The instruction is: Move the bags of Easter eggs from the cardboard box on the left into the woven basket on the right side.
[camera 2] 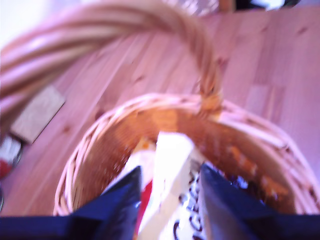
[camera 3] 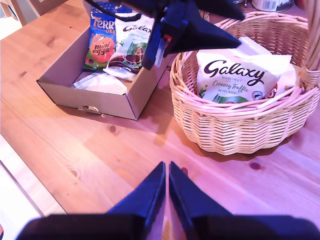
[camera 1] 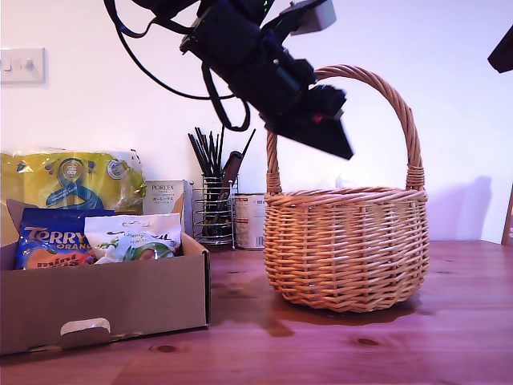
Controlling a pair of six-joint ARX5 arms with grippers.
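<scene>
Galaxy bag (camera 3: 239, 80) is lying in the woven basket (camera 1: 345, 249) under my first tool (camera 2: 167, 200), jaws spread wide and risking snagging the handle (camera 1: 401, 112), while my second tool (camera 3: 167, 192) is hovering pinched together.

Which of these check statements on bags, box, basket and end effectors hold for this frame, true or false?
1. A Galaxy bag lies inside the woven basket. True.
2. The cardboard box is empty. False: a Terry's bag and another Galaxy bag are in it.
3. My second end effector holds a bag. False: its jaws are together over bare table, holding nothing.
4. My first end effector is over the basket's opening, jaws apart on either side of a white bag. True.
5. The basket lies tipped on its side. False: it stands upright, handle arching above.
</scene>
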